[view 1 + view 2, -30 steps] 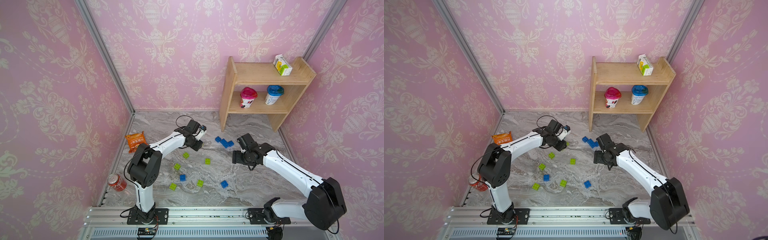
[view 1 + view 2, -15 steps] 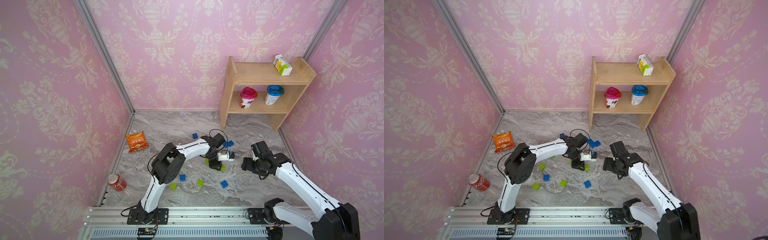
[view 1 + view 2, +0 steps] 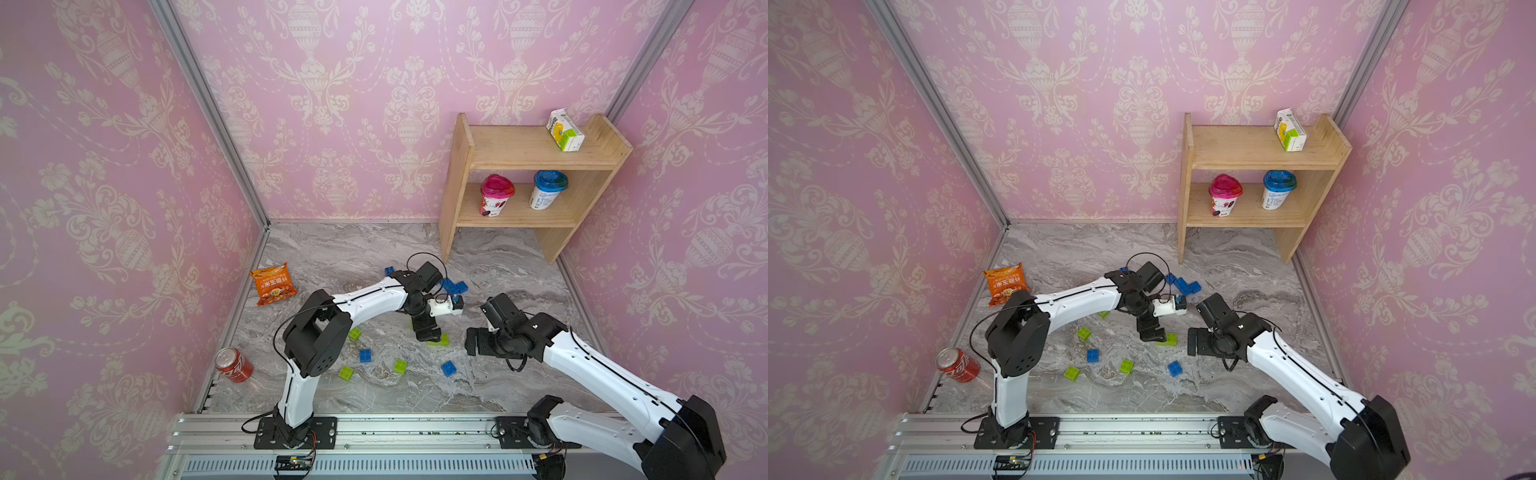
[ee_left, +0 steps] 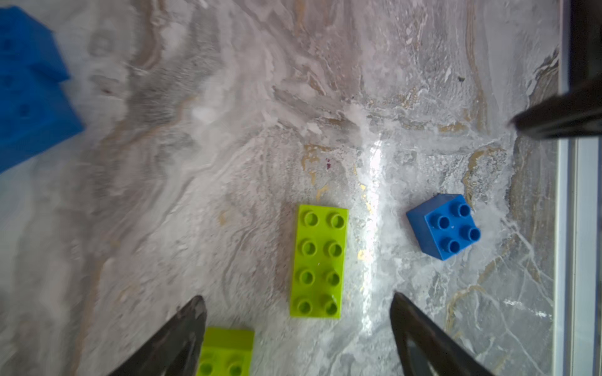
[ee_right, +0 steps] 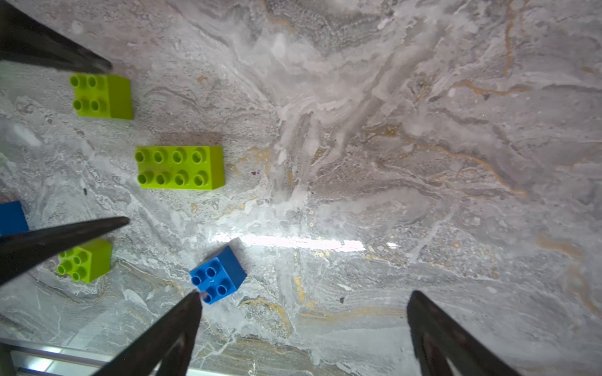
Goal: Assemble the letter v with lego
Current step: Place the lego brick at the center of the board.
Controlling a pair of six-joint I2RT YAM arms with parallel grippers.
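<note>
The lego bricks lie scattered on the marble floor. A long lime green brick lies flat just under my left gripper, which stands open and touches nothing. A small green brick sits by one of its fingers. My right gripper is open to the right of it, with bare floor between the fingers. A small blue brick lies beside one right fingertip. A cluster of blue bricks sits behind the left wrist.
More small bricks lie front left: green, blue, green, green. An orange snack bag and a red can are by the left wall. A wooden shelf with cups stands back right.
My left arm swung from the back left to the middle and its gripper opened, leaving the long green brick on the floor. My right gripper drew toward the front and opened wider.
</note>
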